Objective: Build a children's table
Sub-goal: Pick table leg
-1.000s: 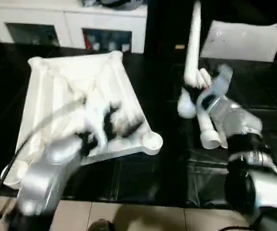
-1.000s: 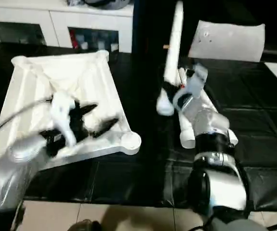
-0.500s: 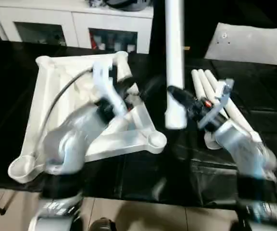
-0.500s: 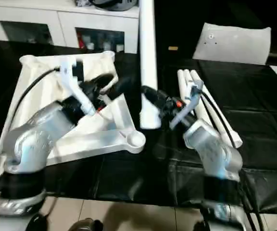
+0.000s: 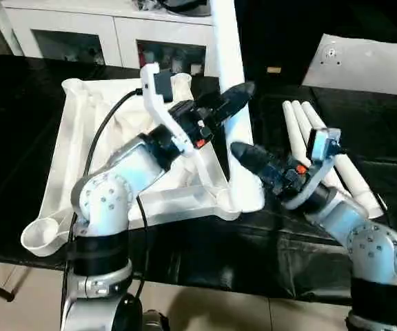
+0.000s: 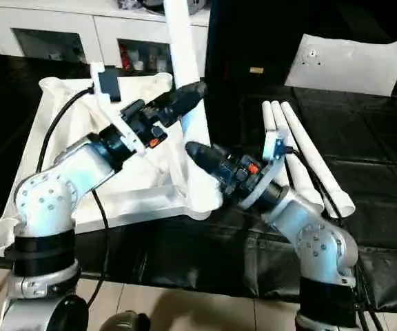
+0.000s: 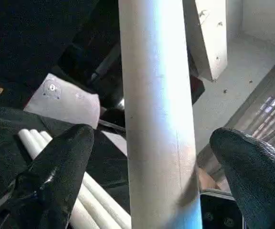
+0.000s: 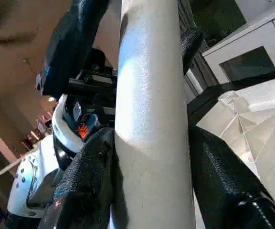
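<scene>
Right in the middle of the black surface point(image 5: 185, 255) a white table leg point(image 5: 234, 103) is held nearly upright, its lower end in the air beside the round corner socket point(image 5: 229, 200) of the tabletop point(image 5: 88, 152); the top of the leg runs out past the upper frame edge. The tabletop lies ribbed underside up on the left half of the surface, another round socket point(image 5: 36, 234) showing at its near-left corner, close to the surface's front edge.

The right hand point(image 5: 243, 155) is clenched around the leg low down, just above its lower end; in the right wrist view its black fingers point(image 8: 85, 176) press the white tube from both sides, so that is a firm grasp. The left hand point(image 5: 229, 98) reaches across from over the tabletop and meets the same leg higher up; in the left wrist view its two fingers point(image 7: 56, 171) stand spread, one on each side of the tube with a gap to it, so it brackets the leg, released rather than clamped.

Three more legs point(image 5: 322, 152) lie side by side on the right half of the surface, running from mid-surface toward the far edge, just behind the right forearm. A flat whitish panel stands near the far-right corner; beyond the far edge stands a white cabinet point(image 5: 88, 34) with glass doors; a black cable point(image 5: 105, 134) loops along the left arm.
</scene>
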Tool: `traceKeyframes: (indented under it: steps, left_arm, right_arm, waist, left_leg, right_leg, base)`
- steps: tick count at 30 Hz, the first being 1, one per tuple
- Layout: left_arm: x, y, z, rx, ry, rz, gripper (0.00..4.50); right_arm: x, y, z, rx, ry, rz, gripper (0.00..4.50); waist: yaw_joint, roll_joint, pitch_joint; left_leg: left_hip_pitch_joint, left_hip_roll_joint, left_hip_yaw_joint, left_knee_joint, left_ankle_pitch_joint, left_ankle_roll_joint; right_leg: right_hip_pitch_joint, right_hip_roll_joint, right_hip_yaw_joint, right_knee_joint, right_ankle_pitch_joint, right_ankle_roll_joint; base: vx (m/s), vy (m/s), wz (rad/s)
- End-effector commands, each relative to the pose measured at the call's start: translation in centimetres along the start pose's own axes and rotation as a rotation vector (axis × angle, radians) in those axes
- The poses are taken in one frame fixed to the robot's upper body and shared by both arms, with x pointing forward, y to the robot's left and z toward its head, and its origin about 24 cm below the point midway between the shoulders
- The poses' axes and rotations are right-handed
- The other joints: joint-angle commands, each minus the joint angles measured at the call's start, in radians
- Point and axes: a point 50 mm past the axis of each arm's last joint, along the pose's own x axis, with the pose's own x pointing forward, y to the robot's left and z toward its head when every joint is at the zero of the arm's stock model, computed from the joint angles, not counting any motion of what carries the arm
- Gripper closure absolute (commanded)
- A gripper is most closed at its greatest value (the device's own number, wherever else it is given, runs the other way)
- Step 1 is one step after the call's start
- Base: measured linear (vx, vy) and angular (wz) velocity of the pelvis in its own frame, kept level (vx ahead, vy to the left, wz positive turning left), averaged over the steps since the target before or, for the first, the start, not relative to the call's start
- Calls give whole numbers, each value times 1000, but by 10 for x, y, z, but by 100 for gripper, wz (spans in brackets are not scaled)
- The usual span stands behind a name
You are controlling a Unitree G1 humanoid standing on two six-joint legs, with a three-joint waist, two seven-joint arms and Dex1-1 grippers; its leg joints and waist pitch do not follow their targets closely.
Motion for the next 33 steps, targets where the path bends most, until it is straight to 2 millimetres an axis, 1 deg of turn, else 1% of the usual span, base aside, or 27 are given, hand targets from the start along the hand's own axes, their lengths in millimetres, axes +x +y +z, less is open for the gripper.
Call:
traceKeyframes:
  steps: [1,2,3,5,7,8,10,12,14,15,16,18,20,21,22,24,25,27,28,29,30,31,32,33]
  left_arm:
    - [-1,-3,2,26,-7,-2,36]
    - [-2,-1,3,49,-2,22,36]
    - [-3,0,3,59,2,41,36]
    - [-5,2,3,69,5,85,36]
    - [-6,2,3,82,10,109,36]
    - [-7,4,2,98,26,133,36]
    - [-7,5,1,103,29,156,36]
    - [-8,6,-1,123,31,172,36]
    - [-7,5,-2,144,41,170,36]
    - [-7,5,-2,149,42,168,36]
    - [-8,4,-2,149,41,168,36]
    - [-7,4,-3,164,40,155,36]
    - [-7,5,-3,174,30,168,36]
    - [-6,6,-4,185,26,178,36]
    - [-6,7,-4,223,28,182,36]
    - [-4,6,-4,279,28,185,36]
    - [-4,6,-4,292,26,185,36]
    - [-4,6,-5,340,36,178,36]
    - [-4,6,-5,364,39,168,36]
    - [-5,6,-6,380,45,154,36]
    - [-6,6,-7,378,47,152,36]
    - [-6,6,-7,381,47,153,36]
    - [-7,7,-7,392,46,154,36]
    - [-7,7,-8,398,46,153,36]
  right_arm:
    - [3,5,4,-50,8,9,261]
    - [5,5,1,-83,32,-10,261]
    - [6,5,0,-108,51,-27,261]
    - [9,4,-4,-163,84,-65,261]
    - [11,4,-6,-187,93,-85,261]
    - [13,3,-5,-216,88,-113,261]
    - [16,3,-4,-249,82,-135,261]
    - [19,2,-4,-308,96,-162,261]
    - [20,3,-5,-322,97,-168,261]
    - [21,2,-6,-350,105,-183,261]
    - [22,2,-6,-370,110,-193,261]
    - [26,3,-11,-423,142,-200,261]
    - [27,4,-13,-441,144,-203,261]
    - [28,5,-13,-453,146,-206,261]
    - [29,5,-14,-464,146,-209,261]
    - [31,4,-17,-506,148,-225,261]
    - [31,4,-18,-524,153,-231,261]
    - [33,4,-19,-569,147,-235,261]
    - [34,4,-19,-588,141,-233,261]
    - [35,4,-21,-608,138,-236,261]
    - [35,3,-22,-612,137,-235,261]
    - [35,3,-22,-614,136,-234,261]
    - [36,3,-23,-618,133,-232,261]
    - [36,3,-24,-621,131,-232,261]
  waist:
    - [2,-5,-62]
    - [1,-3,-62]
    - [1,-3,-63]
    - [0,-1,-63]
    - [-3,-2,-63]
    - [-3,-1,-63]
    - [-4,2,-64]
    - [-5,1,-63]
    - [-7,2,-63]
    - [-6,6,-63]
    - [-7,3,-63]
    - [-8,2,-62]
    - [-10,5,-63]
    - [-11,5,-62]
    - [-11,8,-63]
    - [-11,6,-63]
    - [-11,9,-63]
    - [-13,7,-63]
    - [-13,8,-63]
    - [-13,12,-63]
    - [-13,12,-63]
    - [-15,15,-64]
    - [-16,17,-63]
    - [-16,17,-64]
  left_leg:
    - [47,49,-19,-73,-208,-60]
    - [46,49,-20,-74,-212,-65]
    - [46,50,-21,-75,-212,-69]
    - [46,51,-22,-75,-210,-80]
    - [45,47,-21,-74,-211,-81]
    - [47,48,-21,-75,-212,-82]
    - [46,48,-22,-75,-213,-88]
    - [47,47,-22,-76,-220,-88]
    - [47,47,-22,-76,-227,-89]
    - [48,47,-23,-76,-229,-88]
    - [47,47,-22,-75,-227,-92]
    - [46,47,-22,-76,-230,-92]
    - [46,47,-23,-76,-231,-91]
    - [46,47,-23,-76,-234,-90]
    - [46,48,-24,-76,-233,-89]
    - [48,49,-24,-77,-244,-89]
    - [47,49,-25,-77,-245,-93]
    - [48,49,-25,-78,-250,-97]
    - [48,49,-24,-77,-251,-97]
    - [48,48,-25,-78,-259,-99]
    - [48,48,-25,-78,-259,-99]
    - [50,48,-26,-78,-264,-103]
    - [49,48,-26,-78,-269,-102]
    - [50,48,-26,-77,-271,-102]
  right_leg:
    - [14,-72,25,-96,-100,-145]
    - [13,-72,25,-96,-107,-139]
    - [13,-72,25,-96,-105,-132]
    - [12,-70,25,-95,-89,-118]
    - [12,-69,26,-95,-83,-114]
    - [9,-68,27,-96,-84,-112]
    - [10,-67,26,-94,-71,-113]
    - [10,-66,26,-94,-64,-113]
    - [10,-66,27,-95,-67,-108]
    - [9,-66,27,-94,-67,-108]
    - [9,-66,27,-95,-65,-107]
    - [10,-65,27,-95,-64,-106]
    - [10,-64,27,-95,-55,-104]
    - [10,-64,27,-95,-55,-103]
    - [10,-64,27,-93,-47,-101]
    - [8,-65,28,-96,-51,-97]
    - [9,-64,27,-93,-48,-97]
    - [9,-63,27,-92,-43,-98]
    - [8,-63,28,-93,-43,-96]
    - [6,-64,28,-93,-46,-97]
    - [6,-64,28,-93,-46,-97]
    - [7,-62,28,-89,-29,-105]
    - [7,-61,27,-89,-20,-110]
    - [7,-61,27,-89,-17,-111]
  base:
    - [0,0,0]
    - [0,0,0]
    - [0,0,0]
    - [0,0,0]
    - [0,0,0]
    - [0,0,0]
    - [0,0,0]
    - [0,0,0]
    - [0,0,0]
    - [0,0,0]
    - [0,0,0]
    - [0,0,0]
    - [0,0,0]
    - [0,0,0]
    - [0,0,0]
    - [0,0,0]
    - [0,0,0]
    - [0,0,0]
    - [0,0,0]
    - [0,0,0]
    - [0,0,0]
    - [0,0,0]
    - [0,0,0]
    - [0,0,0]
